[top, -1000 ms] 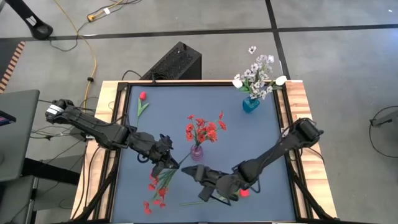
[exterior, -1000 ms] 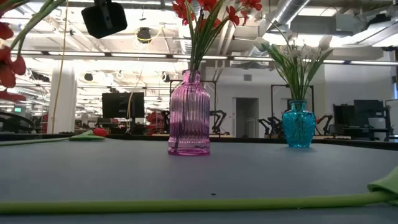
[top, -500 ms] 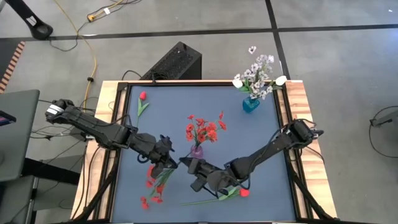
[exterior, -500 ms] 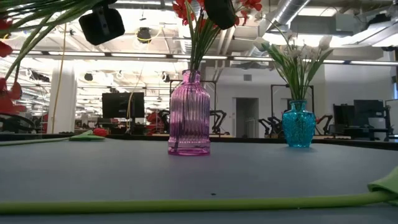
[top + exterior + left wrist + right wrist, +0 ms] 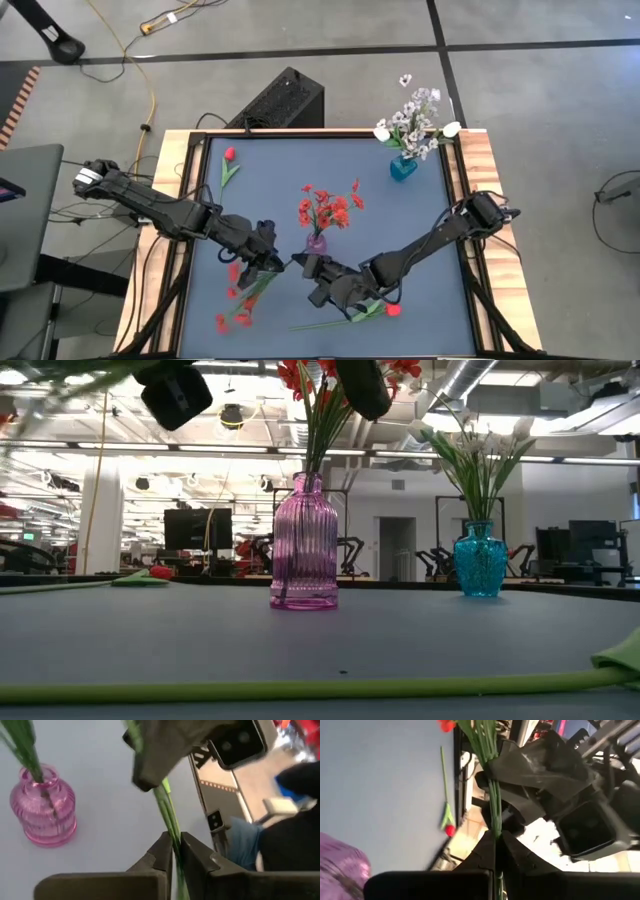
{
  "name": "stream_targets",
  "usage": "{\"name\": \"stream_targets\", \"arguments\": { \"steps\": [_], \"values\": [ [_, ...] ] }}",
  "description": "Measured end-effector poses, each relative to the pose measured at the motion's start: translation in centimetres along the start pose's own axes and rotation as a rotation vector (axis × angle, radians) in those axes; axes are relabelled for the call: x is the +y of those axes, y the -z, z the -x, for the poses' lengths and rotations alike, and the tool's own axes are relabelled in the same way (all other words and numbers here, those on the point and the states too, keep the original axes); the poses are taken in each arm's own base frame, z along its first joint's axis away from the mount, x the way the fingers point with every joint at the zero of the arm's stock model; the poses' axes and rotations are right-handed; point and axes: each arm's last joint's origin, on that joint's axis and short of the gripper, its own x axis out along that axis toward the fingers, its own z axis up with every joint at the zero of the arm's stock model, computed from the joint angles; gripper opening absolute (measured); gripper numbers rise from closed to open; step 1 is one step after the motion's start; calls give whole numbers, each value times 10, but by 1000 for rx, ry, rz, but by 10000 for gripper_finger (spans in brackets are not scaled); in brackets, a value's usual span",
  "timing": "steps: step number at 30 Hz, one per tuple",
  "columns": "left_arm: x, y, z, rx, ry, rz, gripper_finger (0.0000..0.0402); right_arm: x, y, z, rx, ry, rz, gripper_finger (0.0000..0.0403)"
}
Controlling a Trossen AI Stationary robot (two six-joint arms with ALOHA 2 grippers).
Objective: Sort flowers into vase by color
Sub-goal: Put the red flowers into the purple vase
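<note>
A red spray (image 5: 238, 300) with a green stem hangs in the air between both grippers, its blossoms toward the near left. My left gripper (image 5: 272, 264) and my right gripper (image 5: 304, 266) are each shut on that stem, tip to tip, just near of the pink vase (image 5: 317, 243) that holds red flowers. A blue vase (image 5: 403, 166) at the far right holds white flowers. One red tulip (image 5: 229, 166) lies at the far left. Another tulip (image 5: 393, 310) lies near the front edge under my right arm. My left gripper pinches the spray's green stem (image 5: 173, 845) between its two fingers, coming from the table's left and slanting slightly down. The stem is lifted clear of the table. My right gripper pinches the same stem (image 5: 495, 827) between its two fingers, closer to its bare end, coming from the table's right about level. The left gripper (image 5: 535, 775) sits just beyond on the same stem.
The near tulip's long stem (image 5: 300, 688) lies across the front of the table. A wooden rim (image 5: 478, 160) frames the blue mat. A black box (image 5: 283, 98) stands behind the far edge.
My right gripper has moved toward the left gripper and shut on the spray's stem. My left gripper has rolled in place, and the spray's blossom end has swung toward the table's near left.
</note>
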Motion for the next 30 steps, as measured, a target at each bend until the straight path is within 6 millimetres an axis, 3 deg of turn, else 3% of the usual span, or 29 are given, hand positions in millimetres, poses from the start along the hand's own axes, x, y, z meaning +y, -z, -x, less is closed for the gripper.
{"name": "stream_targets", "arguments": {
  "steps": [8,15,22,26,30],
  "values": [
    [-4,-3,3,-34,26,-228,93,9,-2,1,-107,-89,-65,36],
    [-10,-11,31,-131,41,-378,149,10,1,5,-141,-159,-214,36],
    [-13,-16,66,-244,-60,-512,152,-30,42,34,-375,-402,-589,36],
    [-10,-15,68,-251,-147,-597,146,-54,70,40,-516,-515,-873,36],
    [-9,-15,56,-229,-167,-656,139,-63,79,33,-620,-546,-987,36]
  ]
}}
